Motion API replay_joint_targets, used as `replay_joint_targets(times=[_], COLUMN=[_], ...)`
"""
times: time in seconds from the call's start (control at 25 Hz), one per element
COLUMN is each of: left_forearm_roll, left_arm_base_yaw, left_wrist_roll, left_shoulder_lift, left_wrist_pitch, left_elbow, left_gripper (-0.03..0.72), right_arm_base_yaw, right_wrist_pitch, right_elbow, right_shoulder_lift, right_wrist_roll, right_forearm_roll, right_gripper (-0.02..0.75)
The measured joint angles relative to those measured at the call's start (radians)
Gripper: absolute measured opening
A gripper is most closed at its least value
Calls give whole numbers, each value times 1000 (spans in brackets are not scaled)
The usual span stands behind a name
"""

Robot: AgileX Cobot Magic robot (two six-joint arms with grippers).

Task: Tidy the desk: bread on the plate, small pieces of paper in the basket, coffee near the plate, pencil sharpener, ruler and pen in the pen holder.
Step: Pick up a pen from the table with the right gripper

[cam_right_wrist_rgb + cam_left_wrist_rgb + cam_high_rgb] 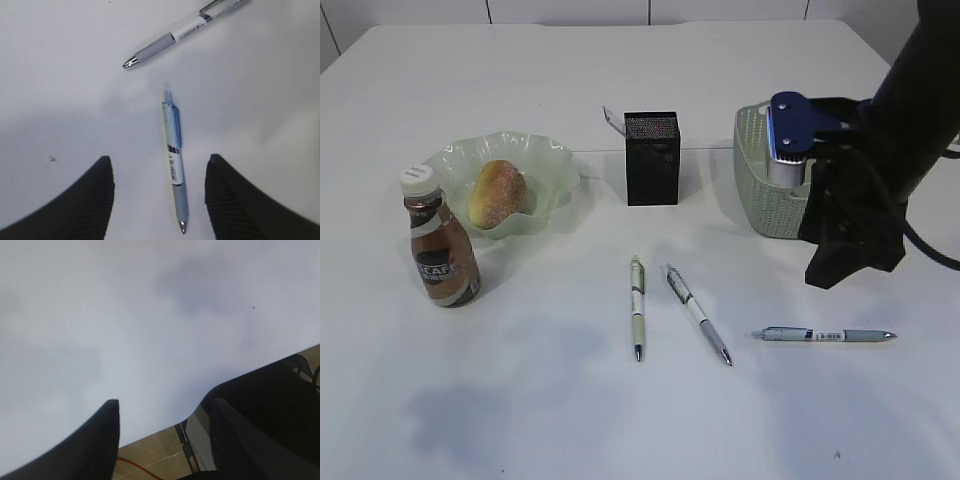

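Three pens lie on the white table: a green-grey one [637, 305], a white one [698, 313] and a blue one [825, 335]. My right gripper [842, 268] hangs open well above the blue pen. In the right wrist view the blue pen [173, 150] lies between the open jaws [159, 192], and the white pen [170, 37] lies beyond it. The black pen holder [652, 158] stands at the middle back. The bread [498, 192] lies on the green plate [550, 160], with the coffee bottle [442, 250] beside it. My left gripper [162, 440] is open and empty at the table edge.
A green basket [765, 185] stands at the back right, partly behind my right arm. A thin grey strip [611, 121] sticks up out of the pen holder. In the left wrist view the floor [150, 455] shows beyond the table edge.
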Motion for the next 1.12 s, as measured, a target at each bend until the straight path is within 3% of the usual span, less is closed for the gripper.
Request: replay_joint_targets(times=[0.52,1.12], left_forearm_roll=[-8,-10], left_arm_base_yaw=[0,0], left_wrist_roll=[0,0], left_shoulder_lift=[0,0], left_wrist_pitch=[-3,-3], left_elbow=[0,0], left_gripper=[402,402], right_arm_base_yaw=[0,0], right_wrist_pitch=[-86,-124], right_elbow=[0,0], right_shoulder_lift=[159,263], right_wrist_roll=[-82,-88], right_forearm_roll=[-100,-101], right_gripper=[459,459])
